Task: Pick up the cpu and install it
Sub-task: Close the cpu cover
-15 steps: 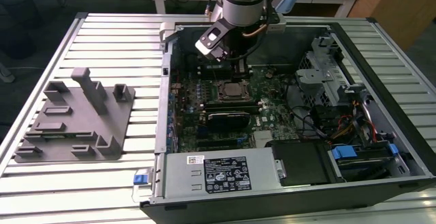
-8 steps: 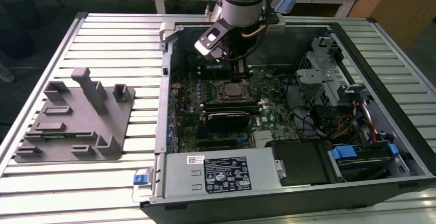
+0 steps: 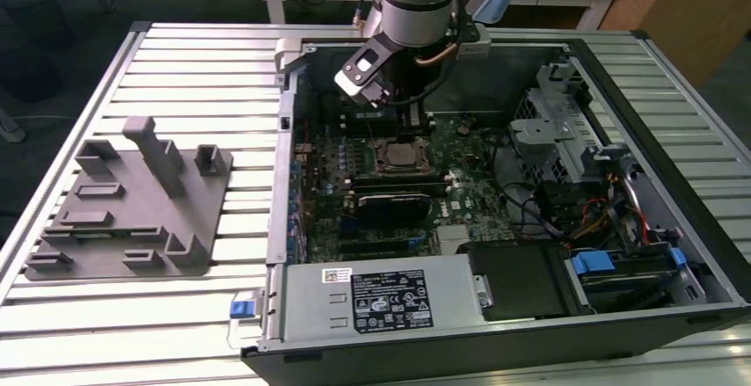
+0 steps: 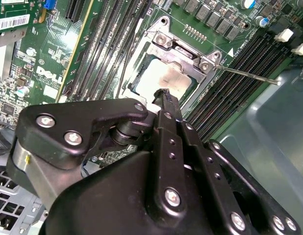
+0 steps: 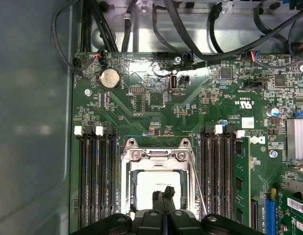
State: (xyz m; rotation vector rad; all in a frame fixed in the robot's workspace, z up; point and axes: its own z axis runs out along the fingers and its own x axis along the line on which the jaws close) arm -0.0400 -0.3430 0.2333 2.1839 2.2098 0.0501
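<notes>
The cpu (image 5: 150,185), a flat square chip with a silvery top plate, lies inside the metal-framed socket (image 5: 156,155) on the green motherboard; it is seen in the second wrist view as the cpu (image 4: 164,78) and in the exterior view as the cpu (image 3: 399,151). My gripper (image 5: 164,192) hangs right over it with its black fingers pressed together and nothing between them. In the second wrist view the gripper (image 4: 164,93) has its tip close above the chip's edge. In the exterior view the gripper (image 3: 410,122) reaches down into the open computer case.
The socket's thin lever rod (image 4: 249,76) sticks out sideways. Memory slots (image 5: 95,181) flank the socket. The case wall (image 3: 285,140), drive cage (image 3: 564,113), cables (image 3: 551,210) and power supply (image 3: 375,302) surround the board. A grey plastic fixture (image 3: 129,201) sits on the slatted table at the exterior view's left.
</notes>
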